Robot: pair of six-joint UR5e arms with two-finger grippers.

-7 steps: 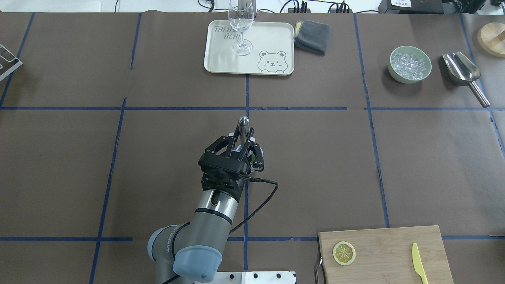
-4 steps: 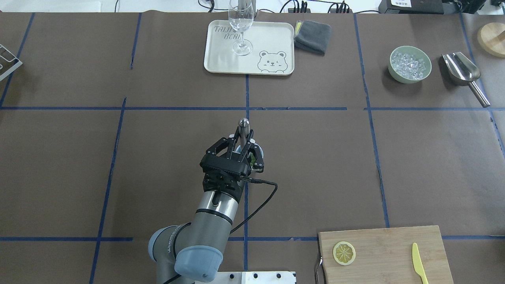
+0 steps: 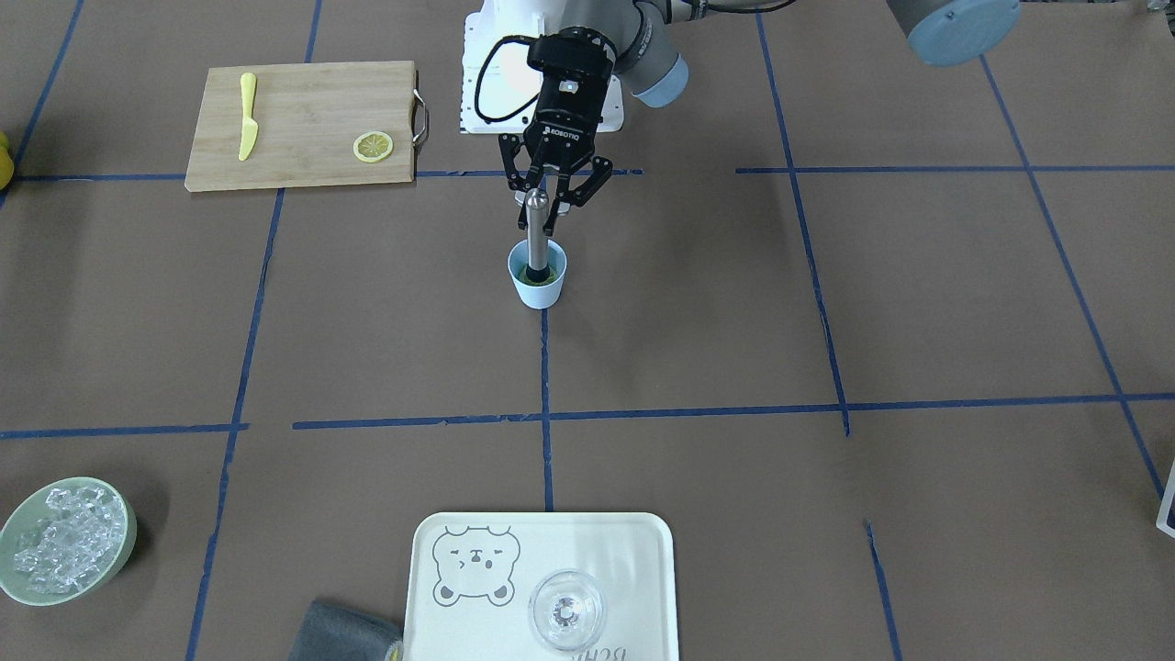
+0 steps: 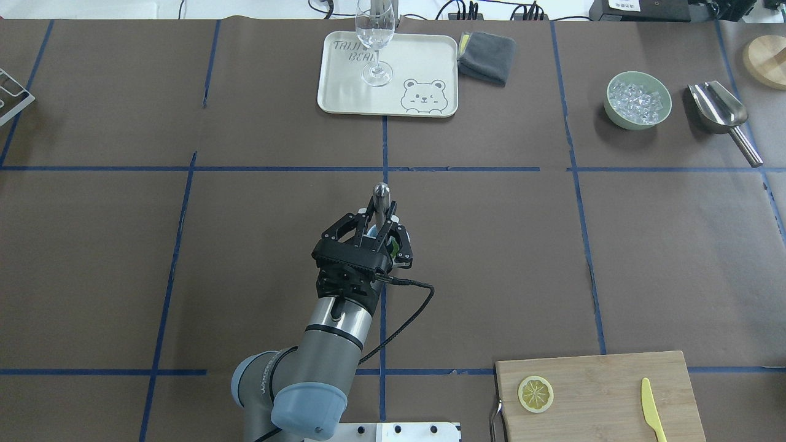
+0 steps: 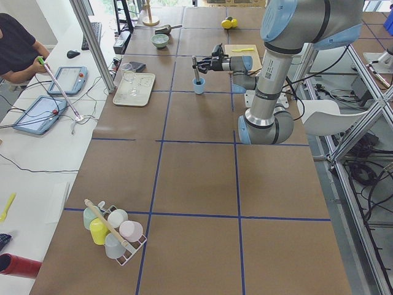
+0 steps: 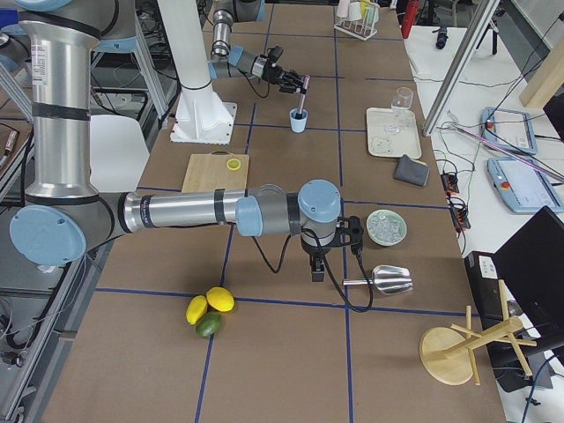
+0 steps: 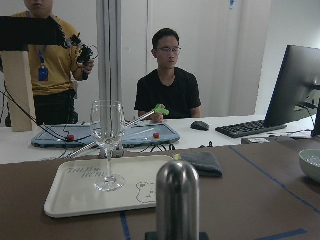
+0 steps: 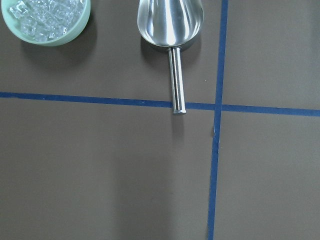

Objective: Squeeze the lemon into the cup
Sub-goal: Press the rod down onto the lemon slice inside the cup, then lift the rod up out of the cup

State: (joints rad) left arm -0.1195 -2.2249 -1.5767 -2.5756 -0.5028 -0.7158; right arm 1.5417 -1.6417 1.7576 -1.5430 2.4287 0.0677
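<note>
Overhead exterior showed the left gripper (image 4: 379, 220) barely shifted in the last second, fingers clamped on the steel muddler (image 3: 536, 229) bearing on the greenish lemon (image 3: 524, 273) inside the cup (image 3: 538, 288), so pressing seemed under way; the right gripper's (image 6: 315, 264) opening couldn't be told.

glossy metal muddler (image 3: 537, 228), matt plastic cup (image 3: 538, 292)

Taped brown table (image 4: 123, 258) — white wall (image 7: 220, 50)
</note>
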